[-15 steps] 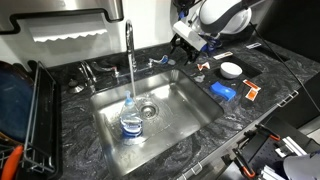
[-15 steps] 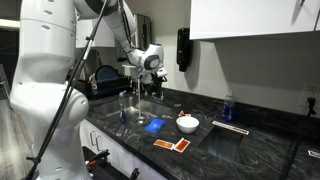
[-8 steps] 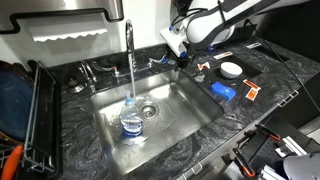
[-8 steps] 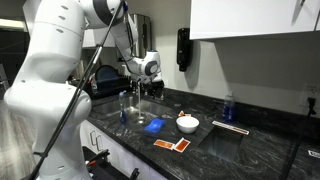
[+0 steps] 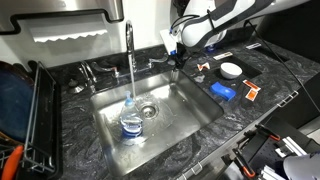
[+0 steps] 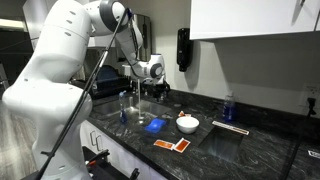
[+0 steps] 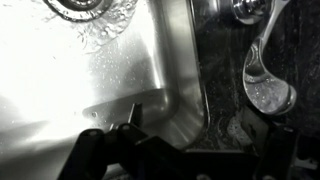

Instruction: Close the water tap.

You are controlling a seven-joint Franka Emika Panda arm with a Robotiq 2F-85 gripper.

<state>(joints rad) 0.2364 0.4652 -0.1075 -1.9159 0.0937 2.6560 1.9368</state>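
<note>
The water tap [image 5: 129,45] is a tall chrome gooseneck behind the sink [image 5: 190,112]. Water runs from it down beside a clear bottle [image 5: 131,122] standing in the basin. Its small metal lever handle [image 5: 158,62] sits on the counter to the spout's right. In the wrist view the lever [image 7: 264,68] is a spoon-shaped blade at the upper right. My gripper [image 5: 178,60] hangs just right of the lever, above the sink's back corner, and also shows in an exterior view [image 6: 150,86]. In the wrist view the gripper [image 7: 205,130] is open and empty, one fingertip [image 7: 135,113] over the basin.
A black dish rack [image 5: 30,110] stands left of the sink. Short chrome fixtures [image 5: 88,72] are left of the spout. A white bowl [image 5: 231,69], a blue sponge [image 5: 223,91] and orange items [image 5: 250,95] lie on the dark counter to the right.
The arm has swung from over the right counter toward the sink's back corner, bringing the gripper lower and close to the lever. Water keeps running.
</note>
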